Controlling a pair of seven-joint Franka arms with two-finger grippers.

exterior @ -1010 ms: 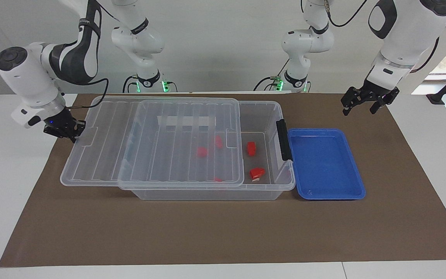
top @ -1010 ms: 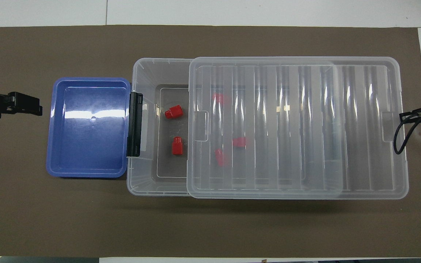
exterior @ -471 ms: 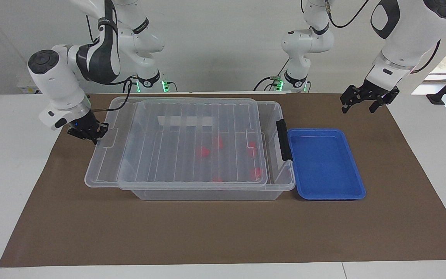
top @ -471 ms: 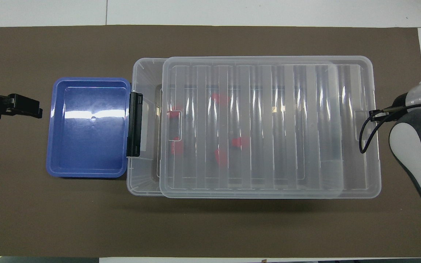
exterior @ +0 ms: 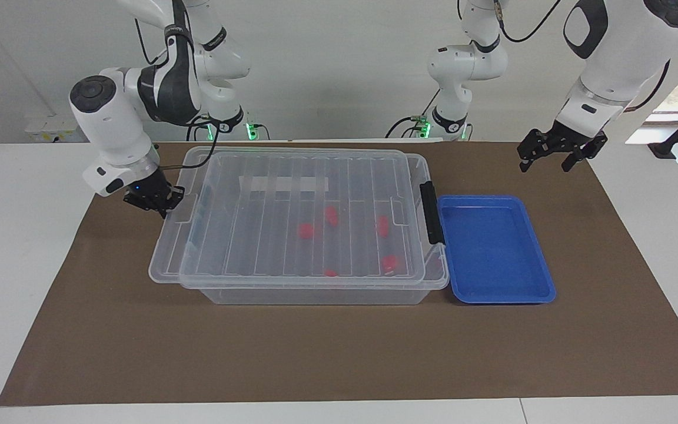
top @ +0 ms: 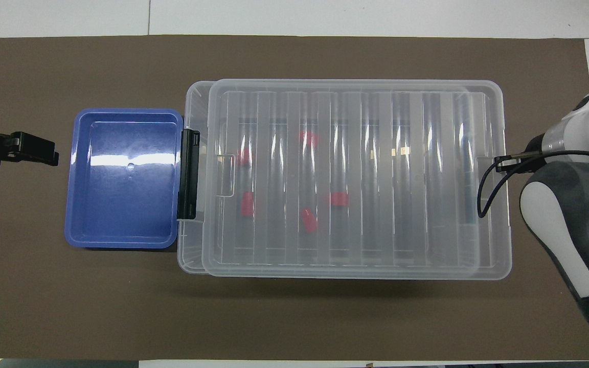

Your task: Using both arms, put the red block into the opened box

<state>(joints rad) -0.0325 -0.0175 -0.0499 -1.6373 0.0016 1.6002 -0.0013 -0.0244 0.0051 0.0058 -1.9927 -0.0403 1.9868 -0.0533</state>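
The clear box (exterior: 315, 294) (top: 192, 97) stands mid-mat, and its ribbed lid (exterior: 256, 235) (top: 366, 179) covers nearly all of it. Only a narrow strip by the black latch (exterior: 431, 213) (top: 188, 174) stays uncovered. Several red blocks lie inside under the lid, among them two red blocks (exterior: 382, 225) (top: 246, 203) near the latch end. My right gripper (exterior: 159, 200) is shut on the lid's end edge, at the right arm's end of the box. My left gripper (exterior: 545, 166) (top: 51, 152) hangs open and empty over the mat, beside the blue tray.
A shallow blue tray (exterior: 495, 247) (top: 120, 204) lies against the box's latch end, toward the left arm's end of the table, with nothing in it. A brown mat (exterior: 339, 353) covers the table under everything.
My right gripper has slid the lid toward the latch end. The lid now covers the two red blocks that lay in the open part. The left arm has not moved.
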